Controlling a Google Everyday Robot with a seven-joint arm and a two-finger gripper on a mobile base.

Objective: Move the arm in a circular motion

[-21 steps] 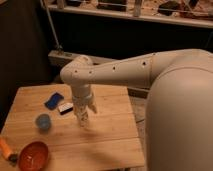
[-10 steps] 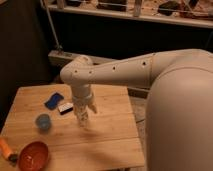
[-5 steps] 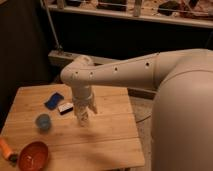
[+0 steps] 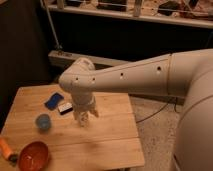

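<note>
No hold is judged needed on the stiff, heavy-looking arm (image 4: 131, 75), its gripper (image 4: 82, 120), part open, hung over the wooden table (image 4: 112, 139).

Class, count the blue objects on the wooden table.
2. A flat blue item lies at the far left; a blue cup stands nearer, left. The arm hangs its gripper over the middle of the table and may hide more.
</note>
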